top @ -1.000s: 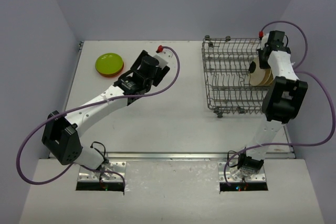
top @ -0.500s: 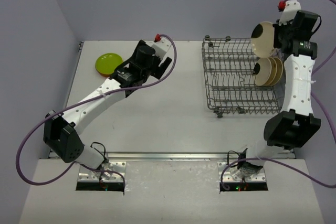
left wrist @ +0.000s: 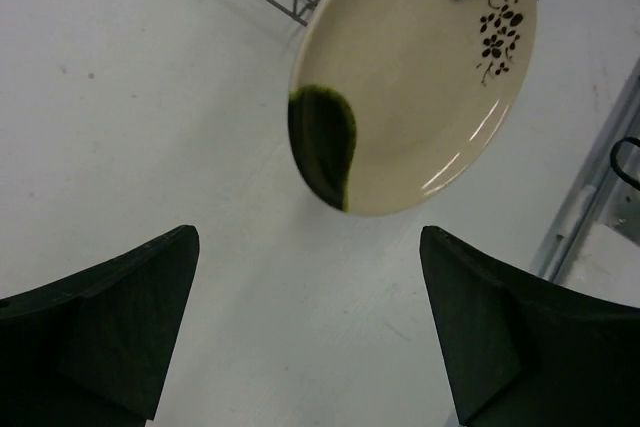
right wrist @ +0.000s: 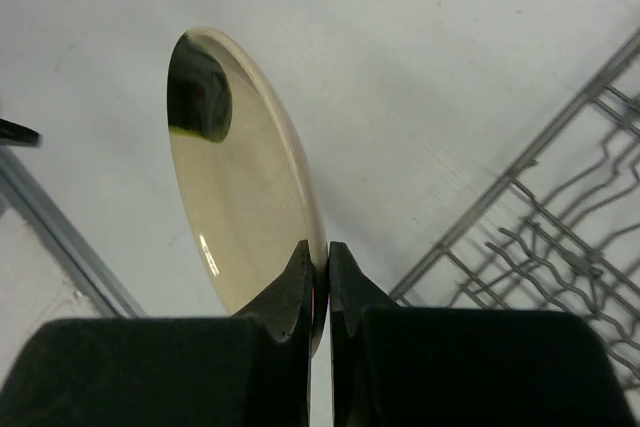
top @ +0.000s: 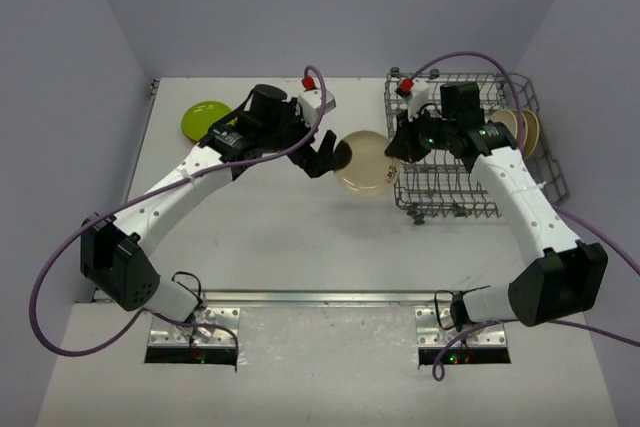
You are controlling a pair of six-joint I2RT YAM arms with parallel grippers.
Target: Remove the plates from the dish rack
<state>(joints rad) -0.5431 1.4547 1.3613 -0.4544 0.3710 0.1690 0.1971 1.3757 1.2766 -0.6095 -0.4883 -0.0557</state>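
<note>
The right claw (right wrist: 318,259) is clamped on the rim of a beige plate (top: 362,165), holding it above the table (top: 260,237) just left of the rack (top: 455,192). The left claw (top: 322,154) is wide open and faces that plate, just short of its far rim. Behind the right claw, three other beige plates (top: 522,129) stand in the rack. A green plate (top: 205,119) lies to the left of the left claw.

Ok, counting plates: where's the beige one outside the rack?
Top-view centre: beige plate held by right end effector, between the dish rack and left end effector.
</note>
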